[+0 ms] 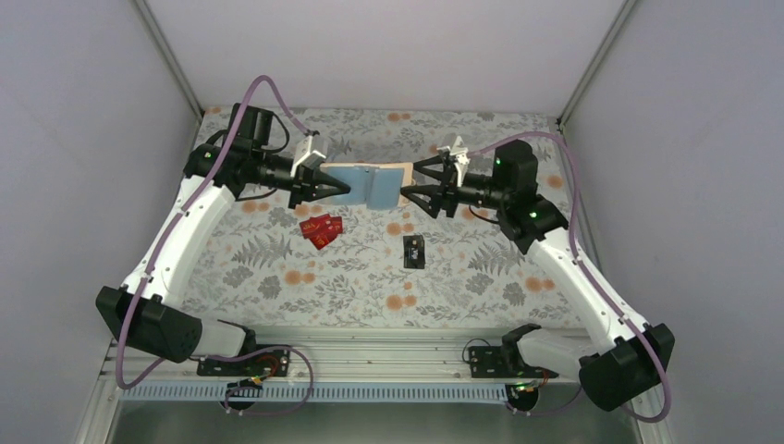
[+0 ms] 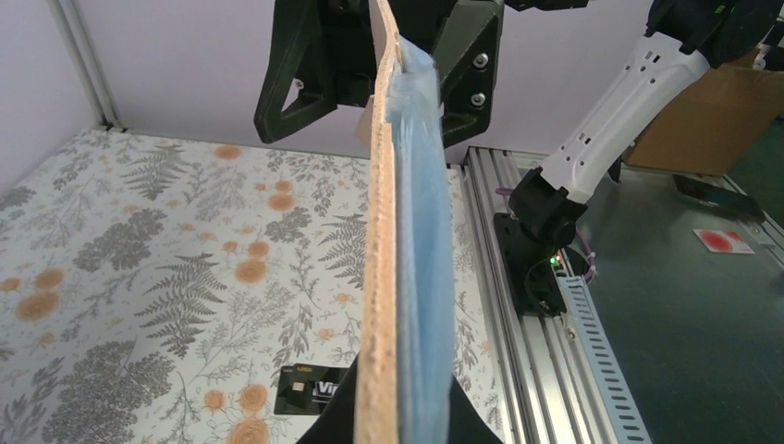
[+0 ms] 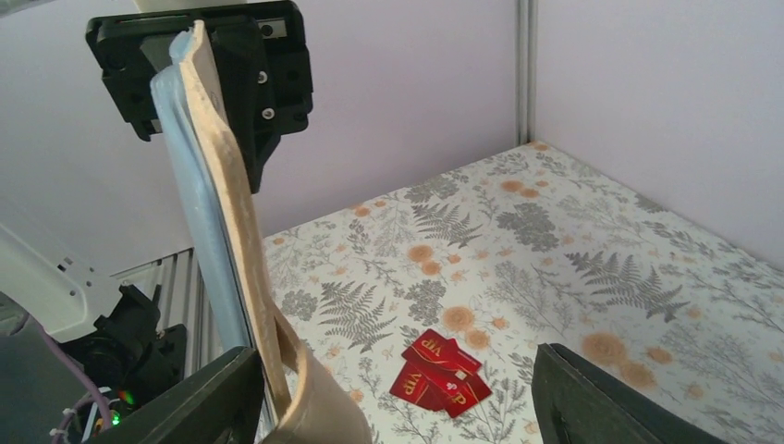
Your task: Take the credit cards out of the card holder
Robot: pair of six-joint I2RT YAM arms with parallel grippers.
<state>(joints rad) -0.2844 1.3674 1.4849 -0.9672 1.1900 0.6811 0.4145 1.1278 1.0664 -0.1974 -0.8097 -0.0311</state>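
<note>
Nearest to us in the top view sit the left arm's base (image 1: 236, 363) and the right arm's base (image 1: 504, 356), at the near edge of the flowered worktop (image 1: 481, 277). Farther back, the card holder (image 1: 370, 183) is held opened in the air between both arms. The left claw (image 1: 335, 191) is pressed together on its left end. The right claw (image 1: 408, 181) is spread around its right end. Below the left claw, the red credit cards (image 1: 321, 229) lie overlapping on the worktop. The black credit card (image 1: 414, 250) lies apart, to their right.

From the left wrist we see the card holder (image 2: 398, 277) edge-on, tan on the left and blue on the right, pinched by the left claw (image 2: 398, 412). The black credit card (image 2: 310, 390) lies on the worktop (image 2: 139, 277) below.

From the right wrist, the right claw's fingers (image 3: 213, 407) stand wide apart. The card holder (image 3: 222, 213) rises just beside one of them, and the red credit cards (image 3: 439, 372) lie on the worktop (image 3: 601, 259).
</note>
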